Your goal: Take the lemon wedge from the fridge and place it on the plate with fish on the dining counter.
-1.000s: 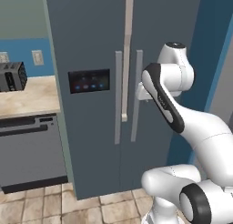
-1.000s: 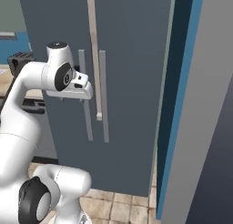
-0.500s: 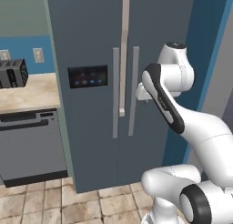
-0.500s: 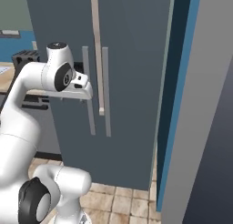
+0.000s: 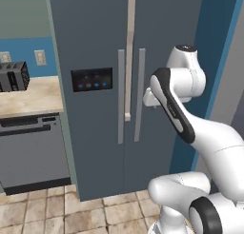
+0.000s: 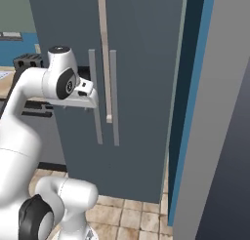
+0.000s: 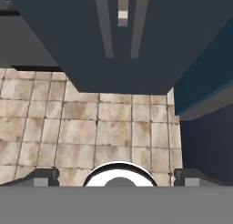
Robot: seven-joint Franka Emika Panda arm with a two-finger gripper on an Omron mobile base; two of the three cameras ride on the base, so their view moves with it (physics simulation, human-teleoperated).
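Observation:
The fridge (image 5: 95, 43) stands right ahead, a tall slate-grey double-door unit with both doors shut. Its two long grey handles (image 5: 121, 95) run side by side at the middle, and a black blue-lit panel (image 5: 92, 79) sits on the left door. My arm is folded in front of the right door, with the hand (image 5: 149, 98) close to the handles and apart from them. My gripper (image 7: 118, 177) is open with nothing between its fingertips (image 7: 44, 176), and it looks down along the fridge (image 7: 123, 36) front to the floor. The lemon wedge, plate, fish and dining counter are out of view.
Left of the fridge, a beige worktop (image 5: 28, 97) carries a toaster (image 5: 12, 76) above a dark grey dishwasher (image 5: 31, 152). A blue wall edge (image 6: 190, 112) and a grey wall (image 6: 219, 161) close in on the right. Beige floor tiles (image 7: 91, 132) lie before the fridge.
The whole picture has shifted slightly, so the base has moved a little in front of the fridge. The arm keeps its folded pose and the gripper stays open.

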